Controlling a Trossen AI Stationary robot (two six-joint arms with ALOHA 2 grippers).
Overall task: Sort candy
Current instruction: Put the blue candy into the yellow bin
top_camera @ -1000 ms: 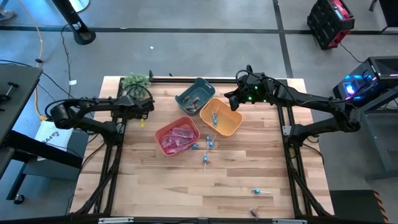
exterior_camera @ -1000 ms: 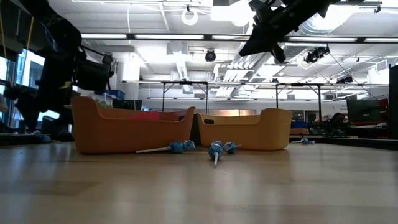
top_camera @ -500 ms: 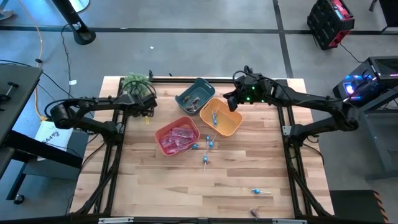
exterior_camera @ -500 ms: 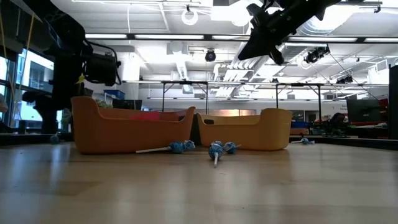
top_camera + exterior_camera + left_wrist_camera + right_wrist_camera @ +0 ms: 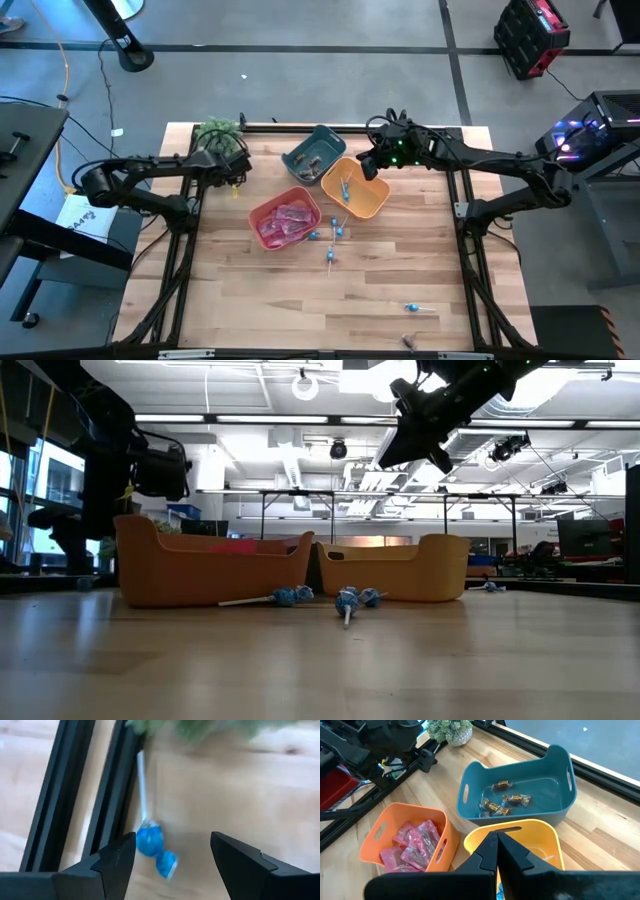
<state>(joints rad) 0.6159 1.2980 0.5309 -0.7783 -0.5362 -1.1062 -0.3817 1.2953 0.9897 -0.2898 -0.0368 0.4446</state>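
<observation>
My left gripper (image 5: 236, 176) (image 5: 173, 840) stands open near the table's far left. A blue-wrapped lollipop (image 5: 150, 840) lies on the wood beside the black rail, showing between and beyond its fingers, stick (image 5: 141, 785) pointing toward the plant. My right gripper (image 5: 366, 165) (image 5: 497, 842) is shut and hangs above the orange bin (image 5: 378, 205) with nothing seen in it. The red bin (image 5: 262, 208) holds pink packets (image 5: 415, 847). The teal bin (image 5: 325, 132) holds brown pieces (image 5: 502, 800). More lollipops (image 5: 332, 233) lie on the table.
A green plant (image 5: 217, 130) stands at the far left corner. Black frame rails (image 5: 75, 795) run along the table's left side. A lollipop (image 5: 416, 308) and a brown piece (image 5: 408, 342) lie near the front right. Bare wood fills the near half.
My right gripper has moved a little toward the table's left and down, coming over the orange bin, still shut. My left gripper has turned at the wrist with little travel, still open.
</observation>
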